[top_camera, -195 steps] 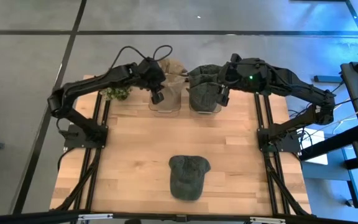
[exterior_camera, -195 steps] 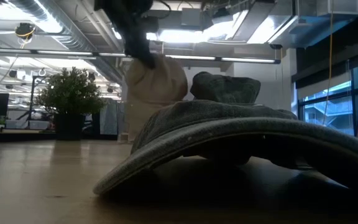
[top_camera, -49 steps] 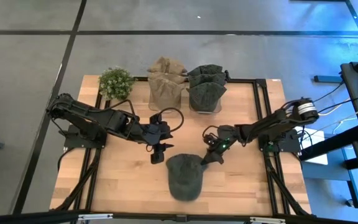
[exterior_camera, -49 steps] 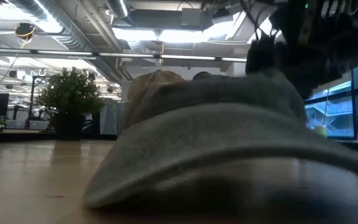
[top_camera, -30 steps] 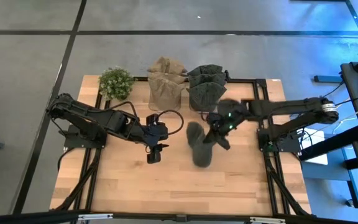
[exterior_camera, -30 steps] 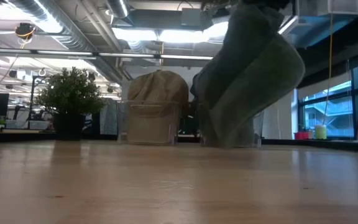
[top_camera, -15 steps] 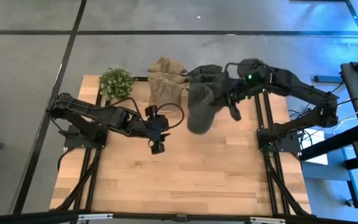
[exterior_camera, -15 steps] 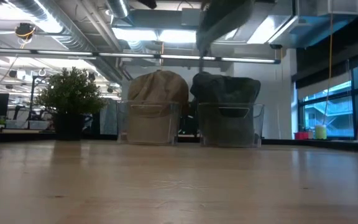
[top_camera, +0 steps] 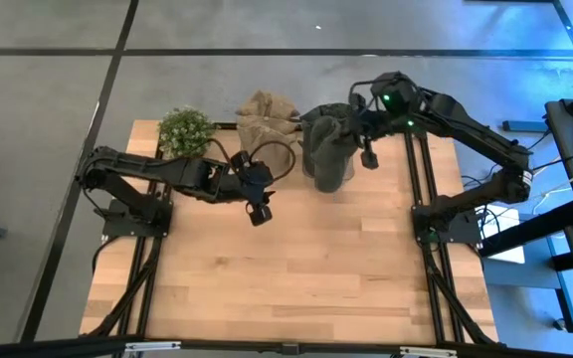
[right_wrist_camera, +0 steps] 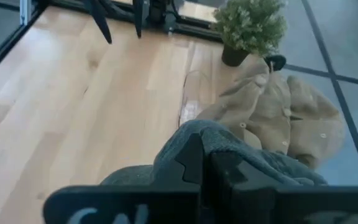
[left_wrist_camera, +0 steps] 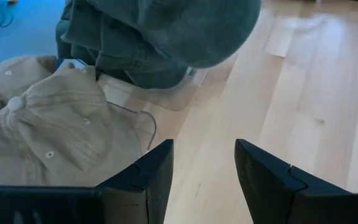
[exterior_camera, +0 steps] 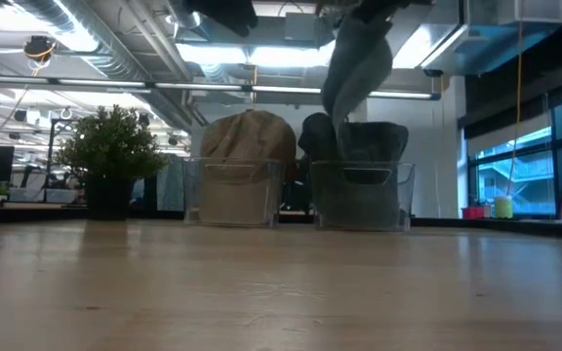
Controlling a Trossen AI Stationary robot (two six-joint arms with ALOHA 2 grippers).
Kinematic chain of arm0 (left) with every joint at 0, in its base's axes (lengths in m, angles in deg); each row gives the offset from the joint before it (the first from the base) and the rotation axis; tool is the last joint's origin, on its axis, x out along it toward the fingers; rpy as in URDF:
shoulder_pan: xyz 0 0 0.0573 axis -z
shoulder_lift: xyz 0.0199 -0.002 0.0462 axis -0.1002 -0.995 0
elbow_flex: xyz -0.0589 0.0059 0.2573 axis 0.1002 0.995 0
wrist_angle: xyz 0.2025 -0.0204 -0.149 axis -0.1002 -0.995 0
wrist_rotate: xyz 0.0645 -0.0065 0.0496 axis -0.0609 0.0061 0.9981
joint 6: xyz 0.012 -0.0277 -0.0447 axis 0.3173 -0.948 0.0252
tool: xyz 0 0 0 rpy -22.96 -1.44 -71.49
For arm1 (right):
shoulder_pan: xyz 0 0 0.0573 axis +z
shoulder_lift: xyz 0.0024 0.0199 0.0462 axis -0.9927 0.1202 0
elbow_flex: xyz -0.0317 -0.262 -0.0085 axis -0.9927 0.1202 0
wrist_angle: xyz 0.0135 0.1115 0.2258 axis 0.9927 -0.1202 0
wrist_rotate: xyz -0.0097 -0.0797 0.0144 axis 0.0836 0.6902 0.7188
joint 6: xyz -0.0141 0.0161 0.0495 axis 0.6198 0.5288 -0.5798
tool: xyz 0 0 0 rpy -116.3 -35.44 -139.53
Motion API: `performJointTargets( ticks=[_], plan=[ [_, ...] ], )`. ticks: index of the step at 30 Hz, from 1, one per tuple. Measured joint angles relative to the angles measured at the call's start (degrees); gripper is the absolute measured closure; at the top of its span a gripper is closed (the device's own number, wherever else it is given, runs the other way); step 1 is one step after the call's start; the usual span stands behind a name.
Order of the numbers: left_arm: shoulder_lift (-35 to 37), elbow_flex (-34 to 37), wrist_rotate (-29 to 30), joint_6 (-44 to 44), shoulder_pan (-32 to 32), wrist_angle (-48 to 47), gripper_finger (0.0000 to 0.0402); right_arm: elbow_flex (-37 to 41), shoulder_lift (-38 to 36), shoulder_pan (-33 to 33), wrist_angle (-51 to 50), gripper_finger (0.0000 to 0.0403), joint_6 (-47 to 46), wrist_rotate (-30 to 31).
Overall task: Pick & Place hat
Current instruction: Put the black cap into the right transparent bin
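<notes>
A dark green hat (top_camera: 326,149) hangs from my right gripper (top_camera: 352,122), which is shut on it, above the clear bin (exterior_camera: 359,200) of green hats at the table's far edge. In the low view the hat (exterior_camera: 357,63) dangles down to the top of that stack. Next to it a second bin (exterior_camera: 240,190) holds tan hats (top_camera: 267,117). My left gripper (top_camera: 259,211) hovers open over bare wood, near-left of the bins; nothing is between its fingers (left_wrist_camera: 148,177). My right gripper pinches a bunched fold of the hat's green cloth (right_wrist_camera: 229,149) between its two shut fingers (right_wrist_camera: 191,165), at the hat's upper end. The hat is lifted clear of the table and hangs slack below the fingers, over the green stack.
A small potted plant (top_camera: 185,129) stands at the far left corner, left of the tan hats. The black frame rails (top_camera: 418,189) run along both table sides. The middle and near part of the wooden top (top_camera: 296,268) shows bare boards.
My right gripper has picked up the green hat and carried it toward the far edge. The hat has swung from over the table's middle to above the green-hat bin, hanging slack. My left gripper has moved toward the near edge and opened.
</notes>
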Motion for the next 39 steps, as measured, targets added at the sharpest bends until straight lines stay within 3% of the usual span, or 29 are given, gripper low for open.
performJointTargets(
  ticks=[6,15,21,24,29,39],
  plan=[
    [0.0,0.0,-0.6,0.4,-1.4,0.1,0.0238,-0.5,2.3,-0.7,0.3,0.0399,4.0,-1.0],
    [0.0,0.0,-0.5,4.8,-4.7,0.1,0.0236,-9.3,2.3,-0.6,0.0,0.0399,7.8,-2.0],
    [0.0,0.0,-0.5,6.5,-7.4,0.1,0.0239,-7.3,2.8,-1.2,-0.1,0.0399,9.2,-3.7],
    [0.0,0.0,-0.6,6.5,-8.4,0.0,0.0239,-4.0,4.0,-2.2,-0.5,0.0399,10.2,-0.1],
    [0.0,0.0,-1.7,6.9,-9.3,-0.1,0.0236,-0.2,4.7,-2.4,-0.3,0.0399,12.8,11.1],
    [0.1,0.0,-2.4,8.6,-9.7,-0.1,0.0239,0.5,4.7,-2.4,1.0,0.0399,13.2,21.6]
  ],
)
